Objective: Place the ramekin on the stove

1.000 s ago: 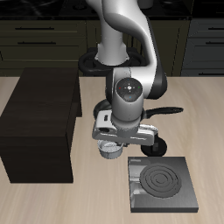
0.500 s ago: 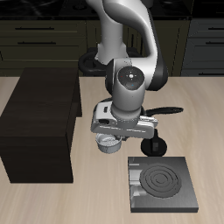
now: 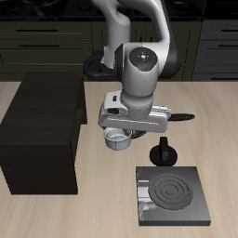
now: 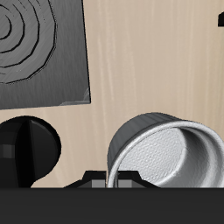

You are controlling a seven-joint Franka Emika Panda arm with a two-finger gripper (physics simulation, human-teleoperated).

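My gripper is shut on the rim of the ramekin, a small light grey cup with a pale inside, and holds it above the table. The wrist view shows the ramekin close up, tilted, with a dark finger at its rim. The stove, a flat grey plate with dark coil rings, lies near the table's front edge, apart from the ramekin. It also shows in the wrist view.
A small black knobbed lid stands on the table between the ramekin and the stove, and shows in the wrist view. A large dark wooden box stands beside the arm. A black frying pan's handle sticks out behind the arm.
My gripper has risen with the ramekin in it, lifting it off the table and a little toward the back. The lid and stove have not moved.
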